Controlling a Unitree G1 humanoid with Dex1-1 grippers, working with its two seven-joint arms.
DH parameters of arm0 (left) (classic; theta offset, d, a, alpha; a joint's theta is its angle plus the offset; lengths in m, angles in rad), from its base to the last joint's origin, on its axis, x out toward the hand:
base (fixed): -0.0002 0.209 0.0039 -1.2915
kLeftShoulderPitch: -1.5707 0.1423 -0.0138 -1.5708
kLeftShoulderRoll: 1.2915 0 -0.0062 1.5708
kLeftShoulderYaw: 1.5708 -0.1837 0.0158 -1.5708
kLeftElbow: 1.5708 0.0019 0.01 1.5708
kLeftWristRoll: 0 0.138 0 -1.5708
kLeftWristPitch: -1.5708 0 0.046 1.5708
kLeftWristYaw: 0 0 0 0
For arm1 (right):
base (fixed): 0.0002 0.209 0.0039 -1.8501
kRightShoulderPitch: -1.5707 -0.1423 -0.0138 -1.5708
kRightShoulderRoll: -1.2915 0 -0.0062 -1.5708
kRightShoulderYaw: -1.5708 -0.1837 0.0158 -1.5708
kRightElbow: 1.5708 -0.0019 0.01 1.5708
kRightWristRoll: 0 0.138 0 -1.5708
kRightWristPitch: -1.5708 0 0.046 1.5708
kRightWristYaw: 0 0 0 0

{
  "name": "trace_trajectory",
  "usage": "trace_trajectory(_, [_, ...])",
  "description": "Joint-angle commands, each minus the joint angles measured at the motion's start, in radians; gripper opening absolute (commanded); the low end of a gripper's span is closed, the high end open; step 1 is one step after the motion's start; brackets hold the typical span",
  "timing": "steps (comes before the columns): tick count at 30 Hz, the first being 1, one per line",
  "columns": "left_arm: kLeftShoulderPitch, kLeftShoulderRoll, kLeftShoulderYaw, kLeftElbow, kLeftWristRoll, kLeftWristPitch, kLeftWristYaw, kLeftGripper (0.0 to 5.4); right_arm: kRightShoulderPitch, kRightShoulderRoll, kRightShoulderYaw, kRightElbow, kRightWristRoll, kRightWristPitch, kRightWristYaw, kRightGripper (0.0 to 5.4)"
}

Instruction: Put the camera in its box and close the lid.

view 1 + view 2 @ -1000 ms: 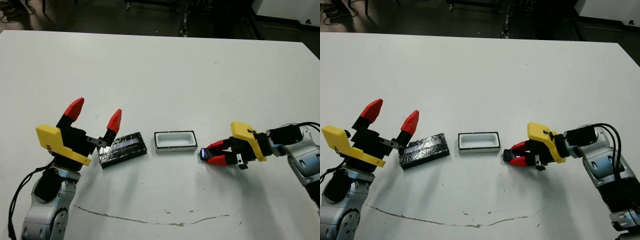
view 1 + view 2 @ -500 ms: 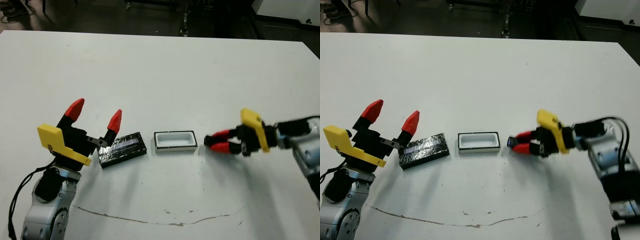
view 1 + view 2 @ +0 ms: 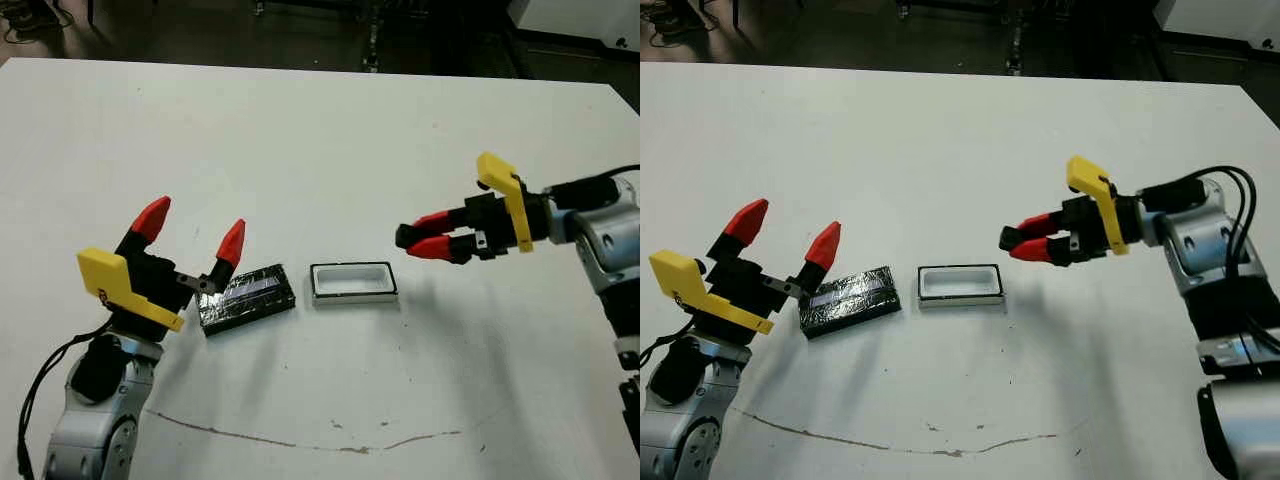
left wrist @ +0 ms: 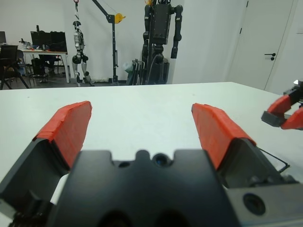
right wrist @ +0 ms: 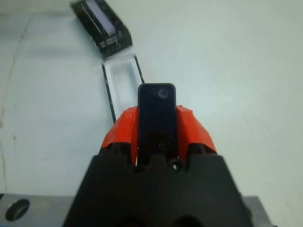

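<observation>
The camera, a matte black bar, is held in my right gripper, which is shut on it and raised above the table just right of the box. Only the camera's dark tip pokes out past the red fingers. The box, a white-lined tray with a dark rim, lies open near the table's middle. To its left the glossy black lid with a pale stripe rests flat on the table. My left gripper stands open just left of the lid, with nothing between its fingers.
A thin wavy dark line runs across the white table near the front edge. Beyond the far edge is a dark floor with equipment legs. The left wrist view shows humanoid robots on stands in the room.
My right gripper has risen off the table with the camera, coming up level with the box's right end. The left arm, lid and box have stayed put.
</observation>
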Motion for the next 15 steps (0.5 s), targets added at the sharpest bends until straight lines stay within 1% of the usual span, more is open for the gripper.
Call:
trace_trajectory(1, [0.004,0.006,0.000,-0.005,0.005,0.011,0.002,5.40,-0.016,0.051,0.005,0.031,0.004,-0.021,-0.002,1.66])
trace_trajectory(3, [0.005,0.006,0.000,-0.003,0.004,0.010,0.001,5.40,-0.015,0.072,0.011,0.030,-0.002,-0.022,-0.009,1.66])
trace_trajectory(5, [0.005,0.005,-0.001,0.001,0.006,0.004,0.000,5.40,-0.009,0.106,0.008,0.043,0.019,-0.014,0.003,1.66])
trace_trajectory(8, [0.004,0.010,-0.004,0.007,0.012,0.003,-0.003,5.40,-0.005,0.148,0.013,0.069,0.027,-0.015,0.010,1.66])
trace_trajectory(10, [0.005,0.008,-0.004,0.014,0.013,-0.006,-0.007,5.40,-0.005,0.177,0.013,0.100,0.031,-0.029,0.020,1.66])
trace_trajectory(15, [0.011,0.000,-0.006,0.012,0.017,0.001,0.003,5.40,-0.010,0.212,0.020,0.123,0.022,-0.018,0.012,1.66])
